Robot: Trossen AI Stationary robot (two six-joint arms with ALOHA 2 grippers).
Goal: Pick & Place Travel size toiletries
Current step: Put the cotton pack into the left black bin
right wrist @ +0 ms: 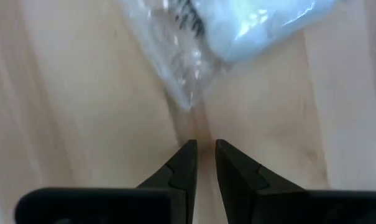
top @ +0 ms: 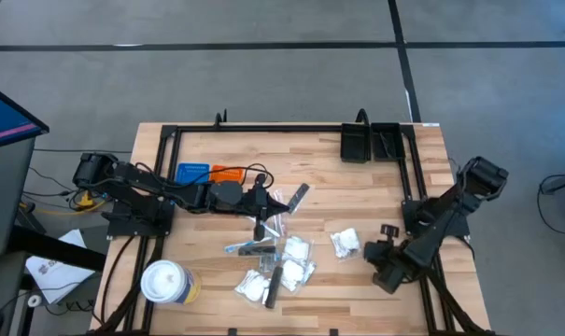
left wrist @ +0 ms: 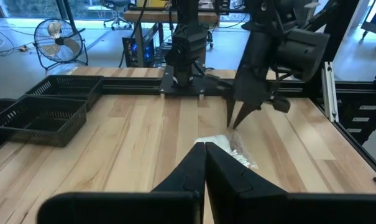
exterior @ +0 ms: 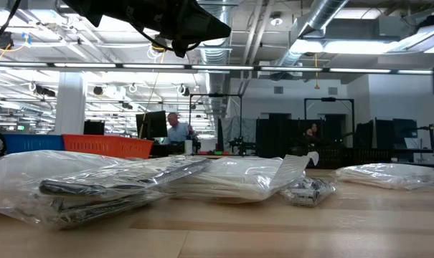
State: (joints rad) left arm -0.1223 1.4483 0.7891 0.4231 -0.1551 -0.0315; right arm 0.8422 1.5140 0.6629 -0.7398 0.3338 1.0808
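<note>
Toiletries lie in a loose heap (top: 277,261) mid-surface, with one clear packet (top: 346,244) apart on the heap's right. The right gripper (right wrist: 201,144) hangs low just short of that packet (right wrist: 237,37), its fingers (right wrist: 186,158) narrowed to a slim gap with nothing between them; the packet's crinkled corner lies just ahead of the tips. To take it well, the fingers likely need to spread again, slide forward so the film edge sits between them, then pinch the plastic rather than the white contents.

The left gripper (left wrist: 205,149) sits over the heap's upper edge, fingers pressed together and empty.

Beyond the heap, the wooden surface (top: 319,168) carries a blue tray (top: 192,173), an orange tray (top: 228,172), a white lidded cup (top: 165,282) and two black baskets (top: 371,142). Behind it, the room shows desks, monitors and a seated person (exterior: 177,130).
</note>
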